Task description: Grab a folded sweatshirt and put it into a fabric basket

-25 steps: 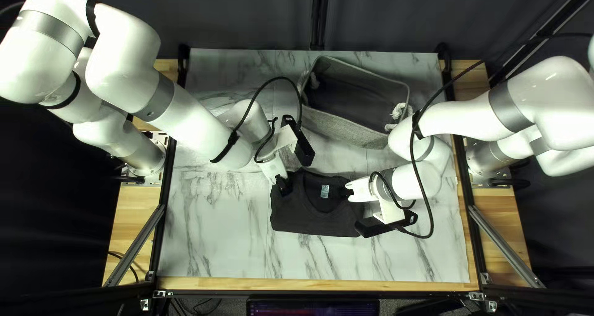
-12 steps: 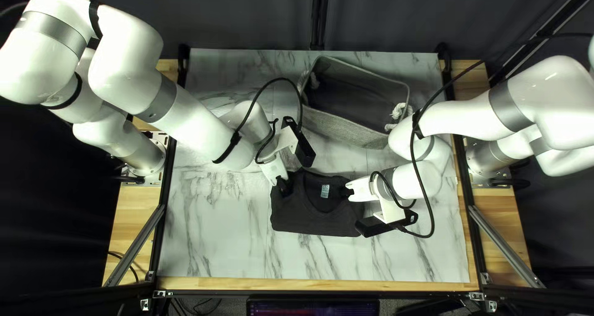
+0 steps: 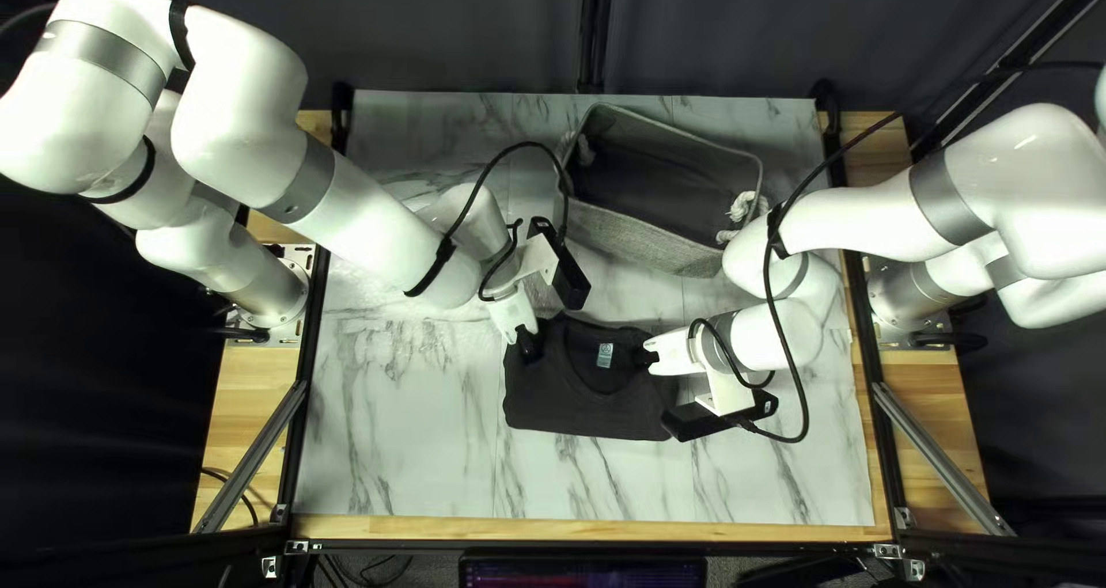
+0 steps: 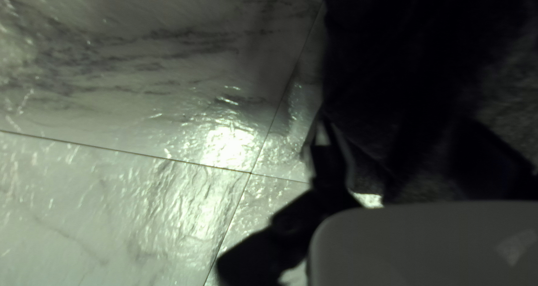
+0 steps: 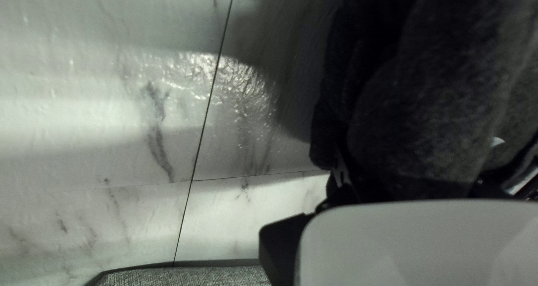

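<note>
The dark folded sweatshirt [image 3: 588,398] lies on the table with its neckline and pale label facing up. My left gripper [image 3: 528,344] is at its upper left corner, my right gripper [image 3: 645,359] at its upper right part. In the left wrist view my left gripper [image 4: 412,163] stands open, with the sweatshirt [image 4: 403,73] ahead and between its fingers; one finger [image 4: 330,160] shows at the cloth's edge, the other is lost in shadow. The sweatshirt [image 5: 426,112] lies beyond my right gripper [image 5: 414,177] in the right wrist view. The grey fabric basket [image 3: 645,240] stands behind the sweatshirt.
Marble-patterned sheet [image 3: 398,427] covers the table. A rope handle [image 3: 743,208] hangs on the basket's right side. Both forearms reach in from the sides, with cables looping over them. The basket's rim [image 5: 185,263] shows beside my right gripper.
My left arm has shifted slightly to the right, its gripper still at the sweatshirt's upper left corner. The right arm, sweatshirt and basket look unmoved.
</note>
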Available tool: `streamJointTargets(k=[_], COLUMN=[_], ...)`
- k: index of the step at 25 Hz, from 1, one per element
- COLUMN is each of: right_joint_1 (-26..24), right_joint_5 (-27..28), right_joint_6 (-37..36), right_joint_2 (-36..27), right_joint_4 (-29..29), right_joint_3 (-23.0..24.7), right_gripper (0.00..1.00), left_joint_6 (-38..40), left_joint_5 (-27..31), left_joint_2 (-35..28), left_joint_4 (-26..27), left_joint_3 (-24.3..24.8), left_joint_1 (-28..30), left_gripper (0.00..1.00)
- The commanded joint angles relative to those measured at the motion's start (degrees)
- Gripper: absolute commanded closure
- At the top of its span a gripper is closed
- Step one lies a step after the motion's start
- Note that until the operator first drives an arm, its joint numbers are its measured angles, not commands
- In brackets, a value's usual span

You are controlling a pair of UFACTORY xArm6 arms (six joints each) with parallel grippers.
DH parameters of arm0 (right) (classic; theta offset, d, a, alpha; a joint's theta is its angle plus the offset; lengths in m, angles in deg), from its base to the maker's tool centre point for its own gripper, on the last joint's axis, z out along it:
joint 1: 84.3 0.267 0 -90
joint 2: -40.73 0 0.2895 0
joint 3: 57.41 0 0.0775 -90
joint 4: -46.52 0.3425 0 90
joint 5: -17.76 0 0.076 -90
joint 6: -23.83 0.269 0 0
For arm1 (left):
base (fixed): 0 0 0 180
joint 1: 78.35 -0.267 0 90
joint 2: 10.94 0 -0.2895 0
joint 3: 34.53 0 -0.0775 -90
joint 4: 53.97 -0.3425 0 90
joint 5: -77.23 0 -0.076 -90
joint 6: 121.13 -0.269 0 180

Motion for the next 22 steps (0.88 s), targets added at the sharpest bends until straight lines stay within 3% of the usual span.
streamJointTargets(k=[1, 8, 13, 18, 22], right_joint_1=[0.0, -0.1, 1.5, 2.8, 3.2], right_joint_5=[0.0, 0.5, 4.6, 9.6, 13.4], right_joint_6=[0.0, -1.7, -6.2, -10.3, -12.3], right_joint_2=[-0.1, -2.5, -7.1, -11.2, -14.4], right_joint_4=[0.0, 2.5, 9.2, 15.6, 18.5], right_joint_3=[0.1, 1.7, 3.2, 3.2, 2.9], right_gripper=[1.0, 1.0, 1.0, 1.0, 1.0], left_joint_6=[0.4, 4.4, 12.0, 15.3, 16.5], left_joint_5=[1.0, 3.4, 7.5, 11.2, 17.8], left_joint_2=[-0.3, -3.8, -9.0, -9.8, -9.8], left_joint_4=[-1.0, -6.5, -15.6, -20.7, -25.6], left_joint_3=[-0.2, 0.4, 0.2, -2.5, -7.5], left_joint_1=[-0.4, -0.8, -1.4, -2.7, -6.5], left_gripper=[1.0, 1.0, 1.0, 1.0, 1.0])
